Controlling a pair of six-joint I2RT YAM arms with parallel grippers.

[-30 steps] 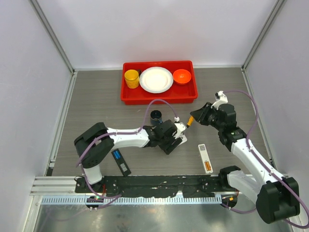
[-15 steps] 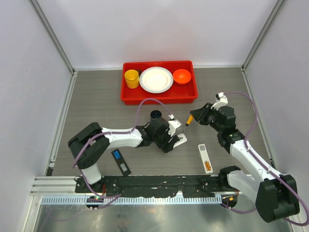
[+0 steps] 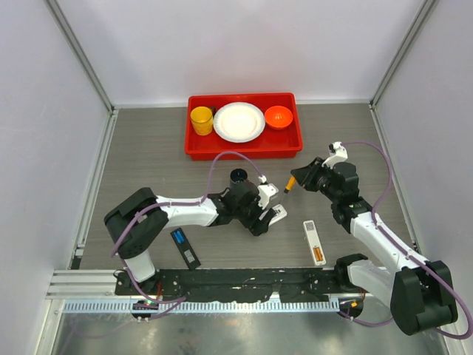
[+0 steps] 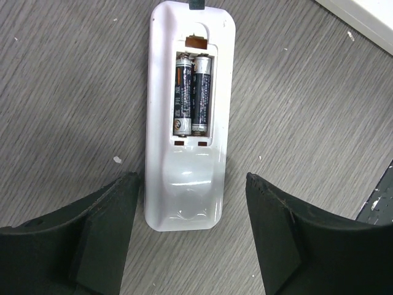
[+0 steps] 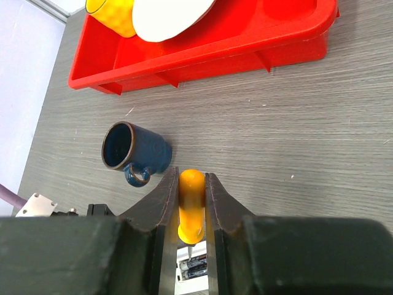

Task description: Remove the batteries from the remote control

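**A:** Where are the batteries [image 4: 192,93]?

**B:** In the remote [image 4: 186,117]. Two dark ones lie side by side in its open compartment. The remote lies back-up on the table [image 4: 61,92].

**A:** And the left claw [image 4: 191,215]?

**B:** Spread apart, one finger to each side of the remote's rounded end, closed on nothing.

**A:** The right claw [image 5: 191,184]?

**B:** Clamped on the orange handle of the screwdriver [image 5: 191,212], whose tip points down at the remote's battery compartment. Whether the tip touches anything, I cannot tell.

**A:** Anything else around the remote?

**B:** A blue mug [image 5: 136,150] stands near it on the far side. A red tray [image 5: 245,43] sits farther beyond, well apart from the remote.
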